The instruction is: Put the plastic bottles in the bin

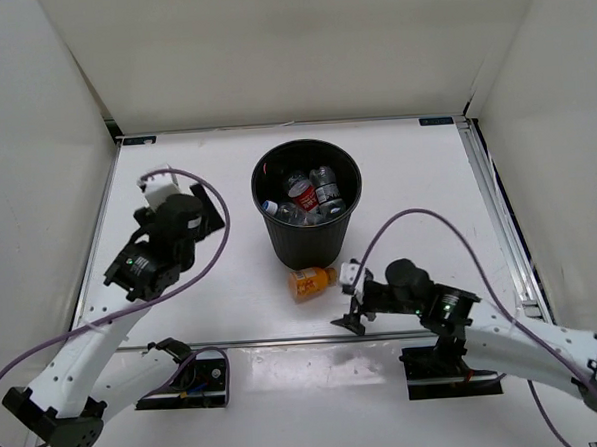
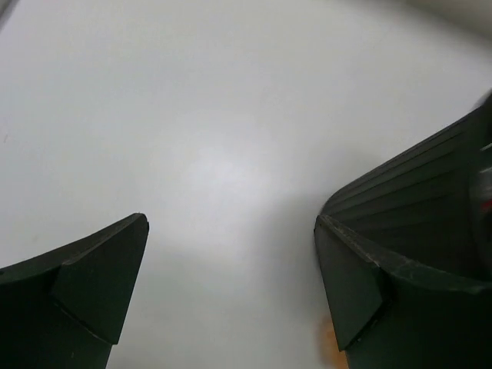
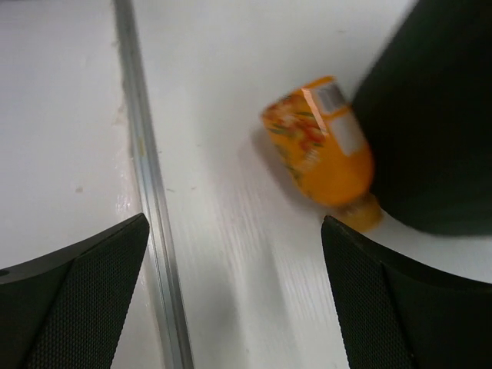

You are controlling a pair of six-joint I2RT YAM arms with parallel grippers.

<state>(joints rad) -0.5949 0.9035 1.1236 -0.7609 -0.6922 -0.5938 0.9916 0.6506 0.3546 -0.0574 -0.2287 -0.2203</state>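
Note:
The bin [image 1: 310,245], a round black bucket, stands mid-table with several plastic bottles inside, among them a red-labelled one [image 1: 302,195] and clear ones [image 1: 325,185]. A stubby orange bottle [image 1: 310,281] lies on its side against the bin's near base. It shows in the right wrist view too, the orange bottle [image 3: 323,150] touching the dark bin wall [image 3: 434,115]. My right gripper [image 1: 351,299] [image 3: 234,269] is open just right of that bottle, nothing between its fingers. My left gripper [image 1: 182,197] [image 2: 231,269] is open and empty left of the bin [image 2: 434,200].
An aluminium rail [image 3: 146,192] runs along the table's near edge, close by my right gripper. White walls enclose the table on three sides. A purple cable [image 1: 418,215] loops above my right arm.

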